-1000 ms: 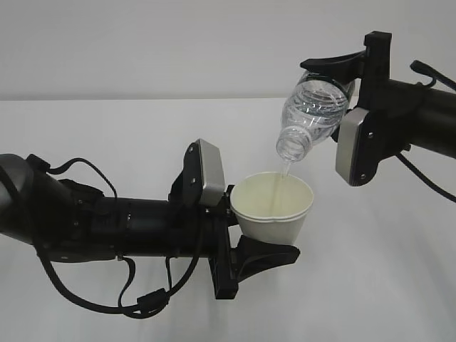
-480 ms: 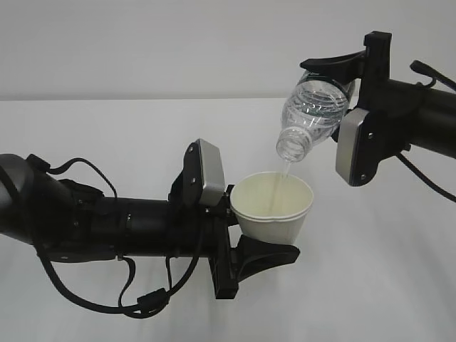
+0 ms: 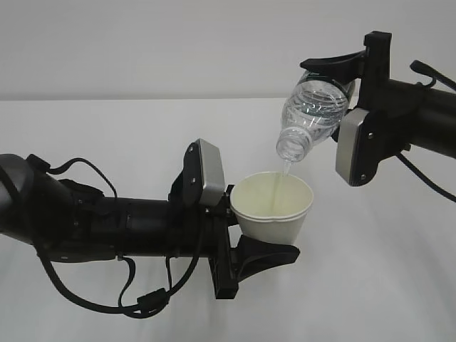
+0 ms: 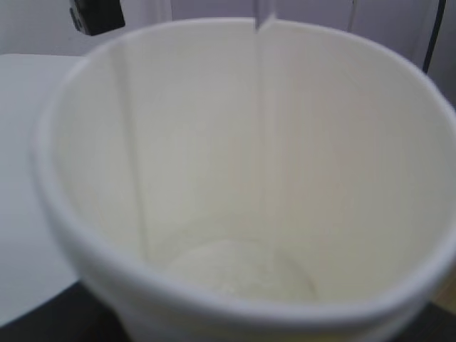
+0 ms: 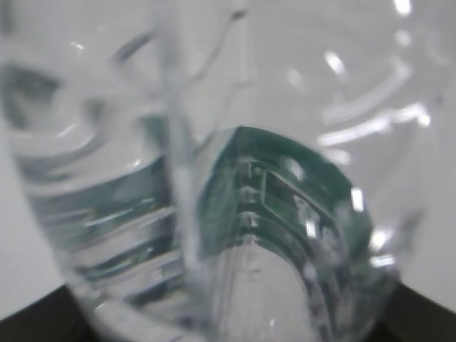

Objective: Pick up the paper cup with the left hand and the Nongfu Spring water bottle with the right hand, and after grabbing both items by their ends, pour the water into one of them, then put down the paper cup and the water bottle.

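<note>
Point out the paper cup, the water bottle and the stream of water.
paper cup [image 3: 274, 222], exterior view, outer wall.
water bottle [image 3: 311, 117], exterior view, clear ribbed body.
water [image 3: 286, 167], exterior view, thin stream below the bottle's mouth.

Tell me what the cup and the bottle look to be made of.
Cup: likely paper, matte white outside, pale cream inside, with a rolled rim and a side seam. Bottle: clear, glossy plastic by the look of it, ribbed, with bright highlights and a dark green label seen through it.
</note>
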